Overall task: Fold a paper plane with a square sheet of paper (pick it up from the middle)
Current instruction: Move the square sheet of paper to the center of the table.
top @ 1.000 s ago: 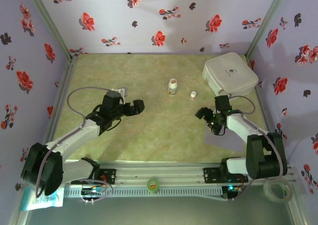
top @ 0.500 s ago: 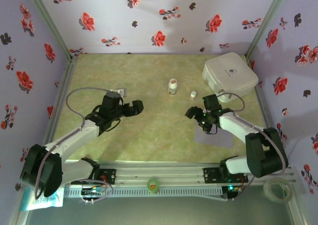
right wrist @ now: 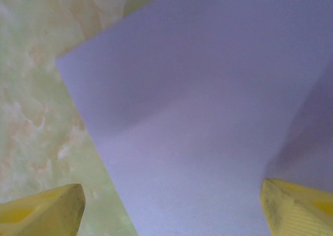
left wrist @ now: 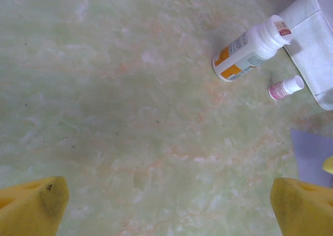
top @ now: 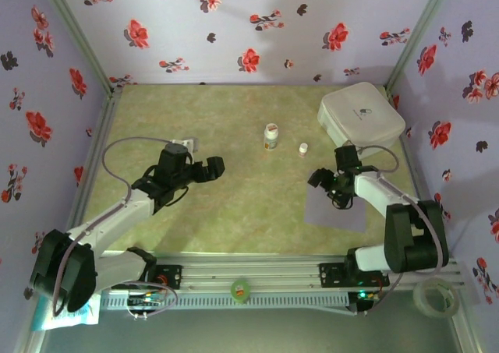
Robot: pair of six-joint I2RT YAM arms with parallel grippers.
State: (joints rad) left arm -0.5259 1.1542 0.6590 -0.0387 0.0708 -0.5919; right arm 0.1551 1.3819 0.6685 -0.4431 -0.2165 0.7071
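The square sheet of paper (top: 343, 214) is pale lilac and lies flat on the green table at the right front. It takes up most of the right wrist view (right wrist: 208, 90). My right gripper (top: 327, 189) hovers over the sheet's left part, open, its yellow fingertips (right wrist: 44, 210) wide apart with nothing between them (right wrist: 169, 215). My left gripper (top: 210, 166) is open over bare table left of centre (left wrist: 166, 210), well away from the sheet. A corner of the sheet (left wrist: 312, 152) shows at the right edge of the left wrist view.
A white rounded box (top: 360, 115) stands at the back right. A white bottle (top: 270, 136) and a smaller one (top: 303, 149) stand mid-table. In the left wrist view the bottle (left wrist: 250, 48), the small one (left wrist: 285, 86) and the box (left wrist: 312, 38) lie ahead.
My right gripper swung left over the sheet, then came partly back to the right. The sheet now lies a little further left. The left arm has not moved.
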